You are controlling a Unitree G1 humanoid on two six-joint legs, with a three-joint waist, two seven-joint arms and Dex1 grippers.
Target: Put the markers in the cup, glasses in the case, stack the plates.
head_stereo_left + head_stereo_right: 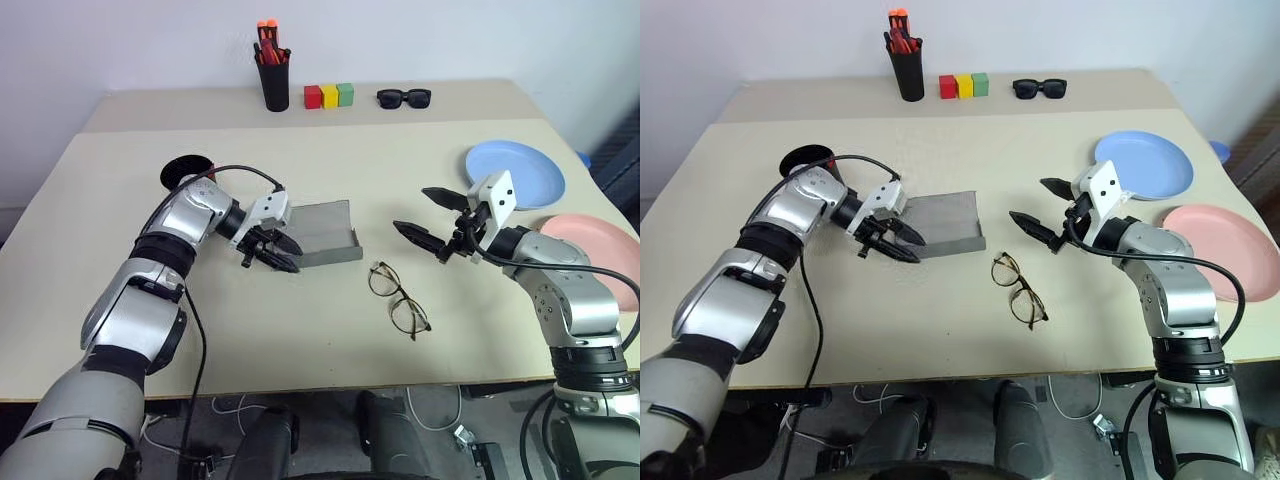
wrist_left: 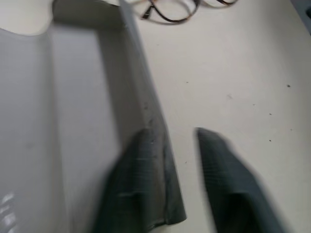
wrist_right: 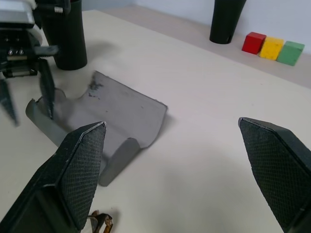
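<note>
- Beige table [image 1: 300,330] holds the grey case [image 1: 325,233] lying open mid-table.
- Left gripper [image 1: 277,251] at its 9 o'clock edge, fingers apart around the rim.
- Glasses [image 1: 398,297] sit at 4 o'clock from the case.
- Right gripper [image 1: 430,218] hovers wide open.

Both arms are silver-grey metallic shells with black bands at the joints. A loose black cable runs along each arm to the wrist. The left gripper [image 1: 281,252] has a white boxy wrist block and two slim black pointed fingers. The right gripper [image 1: 432,215] has the same white block with small dark screw holes. Its finger pads [image 3: 80,170] are black, wedge-shaped, finely textured.
</note>
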